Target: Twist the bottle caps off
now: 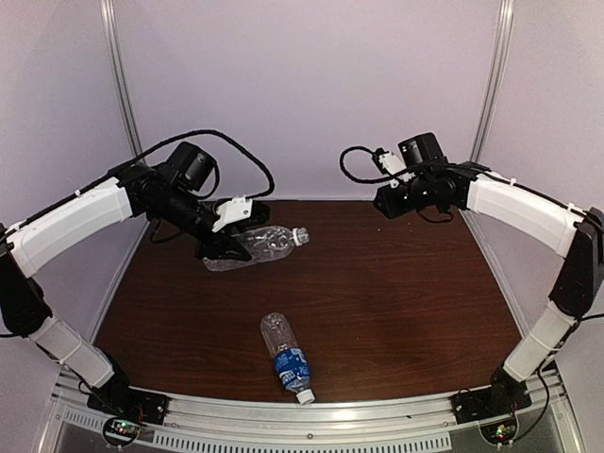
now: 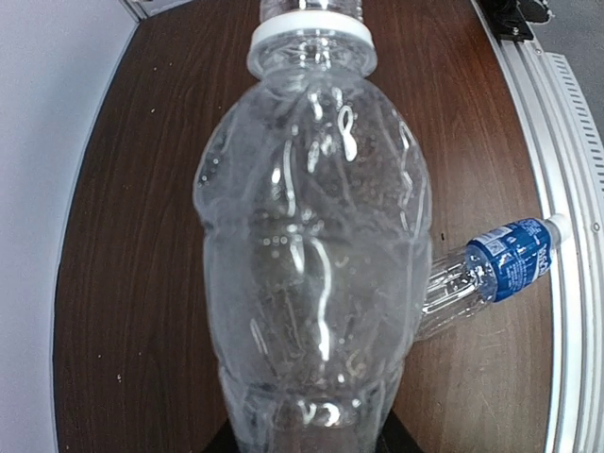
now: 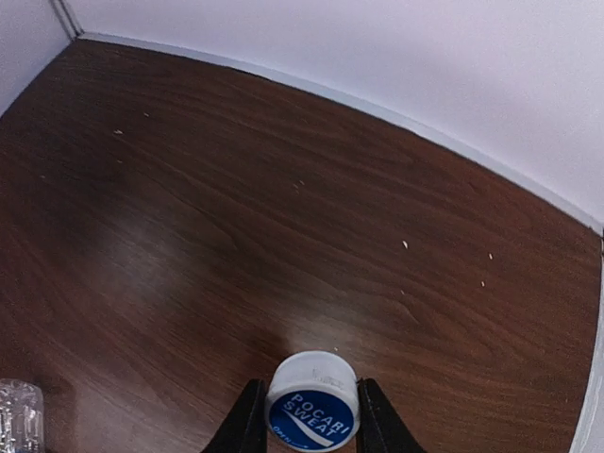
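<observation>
Left gripper (image 1: pixel 223 249) clamps the unlabelled bottle (image 1: pixel 269 243); right gripper (image 3: pixel 312 421) pinches a cap (image 3: pixel 312 398). Labelled bottle (image 1: pixel 288 354) lies on the dark wooden table (image 1: pixel 406 293), white walls (image 1: pixel 311 85) behind.

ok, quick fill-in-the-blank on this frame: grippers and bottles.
The right gripper is shut on a loose white ___.
The left gripper holds the ___ bottle.
The other bottle, lying on the table, has a ___ label.
Missing words: cap; unlabelled; blue.
</observation>
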{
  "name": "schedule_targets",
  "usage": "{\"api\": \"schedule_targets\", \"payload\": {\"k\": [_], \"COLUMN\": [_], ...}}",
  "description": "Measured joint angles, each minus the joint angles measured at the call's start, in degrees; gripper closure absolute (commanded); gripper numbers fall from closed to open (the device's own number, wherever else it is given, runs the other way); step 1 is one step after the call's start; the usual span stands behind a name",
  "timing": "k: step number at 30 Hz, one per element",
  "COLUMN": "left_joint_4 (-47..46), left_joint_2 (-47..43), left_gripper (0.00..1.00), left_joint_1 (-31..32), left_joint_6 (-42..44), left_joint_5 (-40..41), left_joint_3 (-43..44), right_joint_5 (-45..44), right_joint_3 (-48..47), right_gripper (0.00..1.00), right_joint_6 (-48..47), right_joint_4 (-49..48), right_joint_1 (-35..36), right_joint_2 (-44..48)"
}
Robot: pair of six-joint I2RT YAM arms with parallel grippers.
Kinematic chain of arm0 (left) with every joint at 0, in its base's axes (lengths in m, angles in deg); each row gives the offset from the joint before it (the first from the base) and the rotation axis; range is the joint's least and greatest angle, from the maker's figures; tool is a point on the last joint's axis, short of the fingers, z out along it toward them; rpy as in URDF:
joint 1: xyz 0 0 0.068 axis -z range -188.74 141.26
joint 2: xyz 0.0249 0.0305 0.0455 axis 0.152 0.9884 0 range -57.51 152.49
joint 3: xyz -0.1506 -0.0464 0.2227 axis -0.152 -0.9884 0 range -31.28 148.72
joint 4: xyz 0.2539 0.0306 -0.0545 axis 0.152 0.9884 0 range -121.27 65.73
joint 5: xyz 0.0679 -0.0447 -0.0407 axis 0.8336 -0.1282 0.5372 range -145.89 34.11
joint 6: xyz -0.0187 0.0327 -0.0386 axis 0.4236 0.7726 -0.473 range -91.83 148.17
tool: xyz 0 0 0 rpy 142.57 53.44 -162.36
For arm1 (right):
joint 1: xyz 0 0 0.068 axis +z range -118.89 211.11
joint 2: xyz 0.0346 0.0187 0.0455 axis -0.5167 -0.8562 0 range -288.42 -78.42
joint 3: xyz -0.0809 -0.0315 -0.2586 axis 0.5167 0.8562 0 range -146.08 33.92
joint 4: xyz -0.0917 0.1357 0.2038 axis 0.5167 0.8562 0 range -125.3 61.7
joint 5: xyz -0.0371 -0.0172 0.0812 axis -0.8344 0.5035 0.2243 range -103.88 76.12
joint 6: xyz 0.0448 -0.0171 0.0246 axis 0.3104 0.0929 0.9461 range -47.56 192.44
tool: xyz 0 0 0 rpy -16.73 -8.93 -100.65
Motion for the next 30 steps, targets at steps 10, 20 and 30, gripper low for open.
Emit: {"api": "schedule_targets", "payload": {"k": [10,20,30], "left_joint_4": [-6.19,-12.24,-16.15], "left_joint_2": [7.48,18.08,22.4], "left_gripper": [0.67,0.59,0.32], "left_joint_1": [-12.83,-22.27,-22.88], "left_joint_6": [-3.21,-3.39,-3.45], "left_joint_5": [8.59,16.74,18.32], "left_joint_3": [-4.11,-8.81,-11.32], "right_joint_5": [-2.75,-3.96,-3.58], "right_joint_3": [3.52,5.29,6.62], "right_gripper": [0.98,0.83,0.65], "right_joint_6": [8.94,10.08,10.23], "right_joint_4": [10.1,11.32,10.12], "right_joint_1": [-9.88,-10.19,-10.27], "right_joint_2": [-15.45,-20.83,-21.29]}}
